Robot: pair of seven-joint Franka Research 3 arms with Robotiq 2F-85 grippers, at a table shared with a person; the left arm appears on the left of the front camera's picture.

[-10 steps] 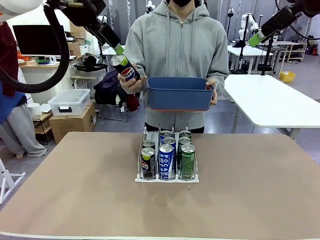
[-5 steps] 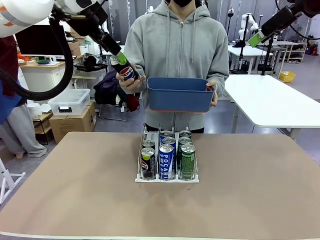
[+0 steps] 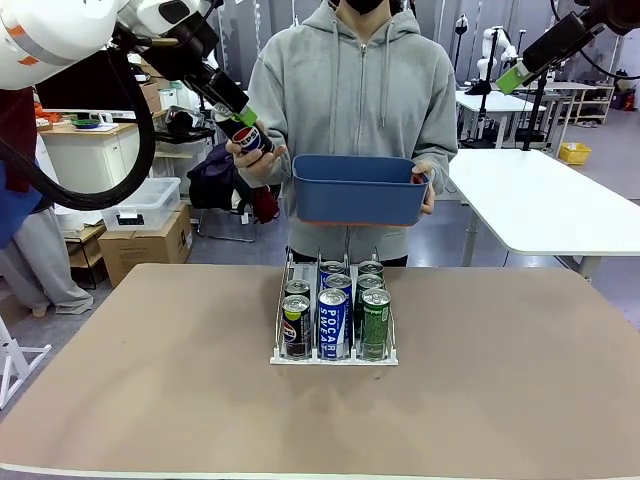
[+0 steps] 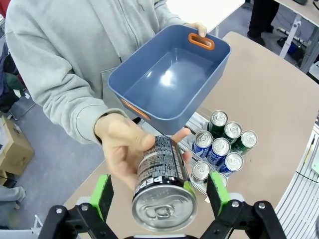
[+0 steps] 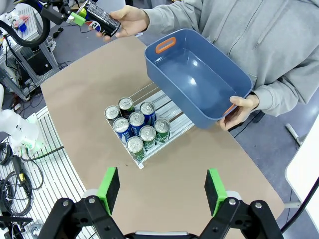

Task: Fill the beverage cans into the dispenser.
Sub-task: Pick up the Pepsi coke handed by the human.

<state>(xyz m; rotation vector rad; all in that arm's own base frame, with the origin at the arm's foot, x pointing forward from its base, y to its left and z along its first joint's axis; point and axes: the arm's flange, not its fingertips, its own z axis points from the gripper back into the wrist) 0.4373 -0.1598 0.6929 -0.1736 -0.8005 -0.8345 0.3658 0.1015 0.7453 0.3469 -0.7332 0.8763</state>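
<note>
**One Pepsi can at the handover, eight already racked**

One black Pepsi can (image 4: 162, 186) sits between my left gripper (image 4: 162, 196) fingers, which stand wide open either side of it without touching; the person's hand (image 4: 130, 152) holds it by the body, silver top towards my wrist camera. I read this as the handover step: the can is offered, not yet taken.

Next I need to close the fingers squarely on the can, wait for the hand to let go, then carry it down to the dispenser (image 3: 335, 357) on the bench (image 3: 150, 380) and stand it upright at the back of a lane.

Count in the dispenser from the right wrist view: eight cans (image 5: 135, 125), two Pepsi, three Pocari Sweat, three green, one lane each. With the offered one, that makes nine cans in sight.

The person's other hand (image 5: 238, 109) holds one blue bin (image 5: 197, 79) by an orange handle, above and behind the rack; its inside looks empty.

My right gripper (image 5: 162, 196) hovers high over the bench, fingers apart, gripping nothing.
</note>
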